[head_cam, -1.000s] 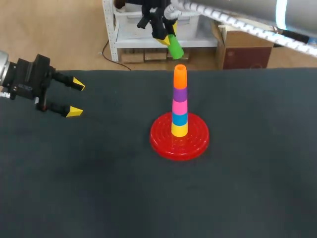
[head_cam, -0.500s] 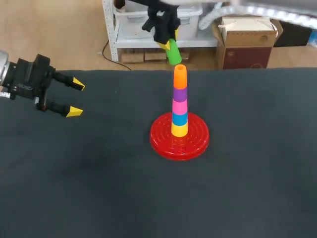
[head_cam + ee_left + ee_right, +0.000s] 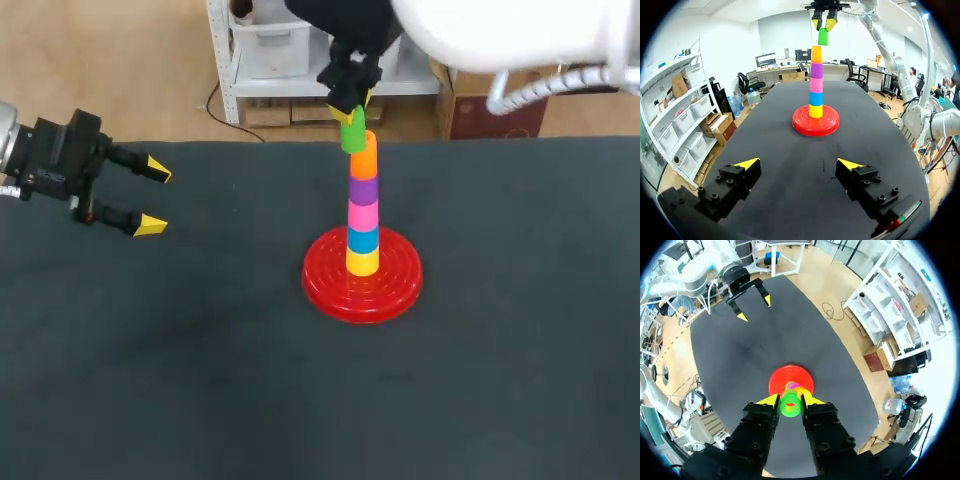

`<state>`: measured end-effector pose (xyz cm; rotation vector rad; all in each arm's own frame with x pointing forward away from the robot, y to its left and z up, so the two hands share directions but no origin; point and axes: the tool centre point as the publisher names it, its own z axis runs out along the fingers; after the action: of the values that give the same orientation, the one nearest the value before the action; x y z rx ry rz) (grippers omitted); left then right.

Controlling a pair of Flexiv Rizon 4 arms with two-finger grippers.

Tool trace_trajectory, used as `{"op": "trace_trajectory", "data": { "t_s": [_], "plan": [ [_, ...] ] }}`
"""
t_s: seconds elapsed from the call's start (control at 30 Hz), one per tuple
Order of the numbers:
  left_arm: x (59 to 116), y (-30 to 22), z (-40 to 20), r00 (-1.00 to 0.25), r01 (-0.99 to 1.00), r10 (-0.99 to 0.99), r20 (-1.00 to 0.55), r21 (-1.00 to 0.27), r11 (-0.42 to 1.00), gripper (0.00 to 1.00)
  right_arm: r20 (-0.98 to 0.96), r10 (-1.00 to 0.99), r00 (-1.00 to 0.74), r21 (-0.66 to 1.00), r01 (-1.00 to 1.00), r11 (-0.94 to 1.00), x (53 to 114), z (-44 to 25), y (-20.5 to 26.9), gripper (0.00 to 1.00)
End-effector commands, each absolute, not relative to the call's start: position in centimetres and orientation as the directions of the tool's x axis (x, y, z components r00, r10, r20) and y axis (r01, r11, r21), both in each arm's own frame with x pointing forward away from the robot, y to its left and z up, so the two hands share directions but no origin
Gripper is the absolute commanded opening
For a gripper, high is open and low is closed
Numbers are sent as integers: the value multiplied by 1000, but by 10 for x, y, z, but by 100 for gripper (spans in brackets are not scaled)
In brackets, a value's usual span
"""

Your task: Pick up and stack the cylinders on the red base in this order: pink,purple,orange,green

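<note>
- While the right gripper (image 3: 350, 105) clamps it, a green plastic cylinder (image 3: 353, 133) hangs tilted just over the orange-topped stack (image 3: 363, 205) on the round red base (image 3: 325, 290).
- Released askew, it may topple; left gripper (image 3: 150, 197) sits spread, far aside.

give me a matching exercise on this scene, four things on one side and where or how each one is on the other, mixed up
Things:
1. green cylinder
2. orange cylinder
3. yellow cylinder
4. left gripper

Place or state:
A. lowest in the stack, on the base
B. open, holding nothing
C. held in the right gripper
D. topmost stacked piece, on the purple cylinder

Pairs: 1-C, 2-D, 3-A, 4-B
</note>
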<state>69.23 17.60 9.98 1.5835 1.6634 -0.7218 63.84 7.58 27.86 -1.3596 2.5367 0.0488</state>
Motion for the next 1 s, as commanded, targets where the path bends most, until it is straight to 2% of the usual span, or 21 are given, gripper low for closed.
{"op": "trace_trajectory", "data": {
  "t_s": [0.03, 0.4, 0.7, 1.0],
  "plan": [
    [691, 176, 99, 14, 992, 590, -807, 84, 92, 100, -577, -706, -412, -96, -824, 559, 637, 279, 71, 0],
    [691, 176, 99, 14, 992, 590, -807, 84, 92, 100, -490, -764, -420, -58, -859, 509, 643, 298, 68, 0],
    [691, 176, 99, 14, 992, 590, -807, 84, 92, 100, -326, -837, -439, 27, -890, 456, 639, 307, 58, 0],
    [691, 176, 99, 14, 992, 590, -807, 84, 92, 100, -248, -869, -429, 21, -899, 438, 648, 304, 54, 0]
  ]
}}
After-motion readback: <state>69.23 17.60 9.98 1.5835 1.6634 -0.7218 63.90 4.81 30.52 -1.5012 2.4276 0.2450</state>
